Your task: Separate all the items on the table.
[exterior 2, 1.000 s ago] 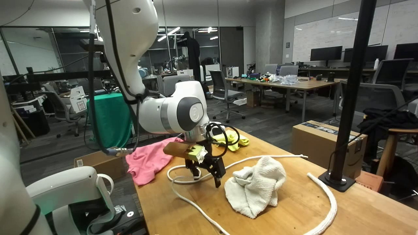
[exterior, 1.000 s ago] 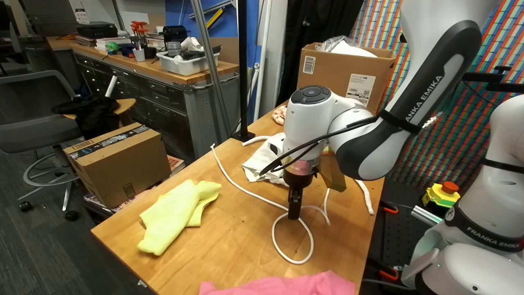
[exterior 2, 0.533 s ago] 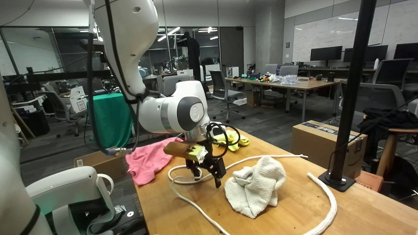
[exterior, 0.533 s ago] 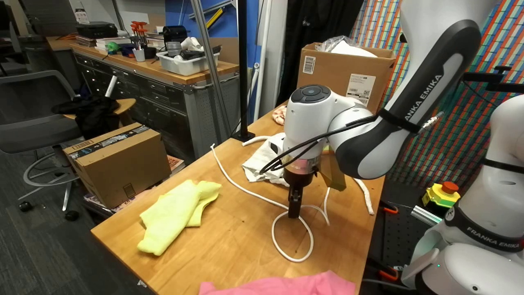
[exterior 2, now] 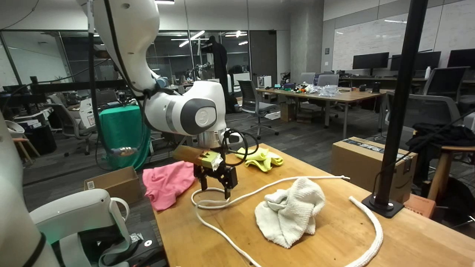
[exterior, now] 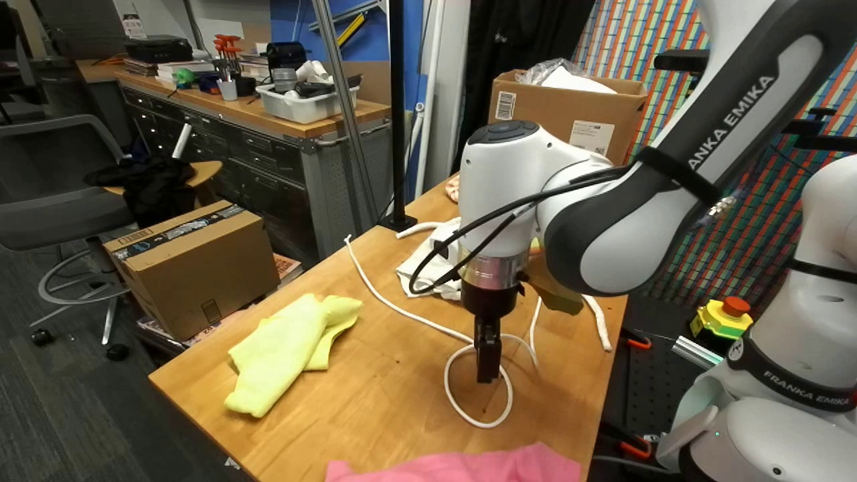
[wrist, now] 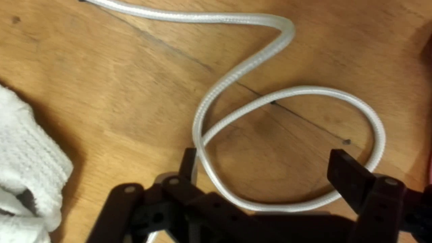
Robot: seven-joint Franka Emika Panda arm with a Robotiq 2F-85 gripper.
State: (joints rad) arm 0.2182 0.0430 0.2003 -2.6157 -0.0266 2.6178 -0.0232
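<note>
My gripper (wrist: 263, 153) stands wide above the white rope (wrist: 303, 90). Separating it looks like my step; next, rise and move away.

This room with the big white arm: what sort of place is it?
Probably a robotics lab or workshop, perhaps with office space: in view are a jointed robot arm, a drawer-fronted workbench and, across the room, computer monitors.
</note>
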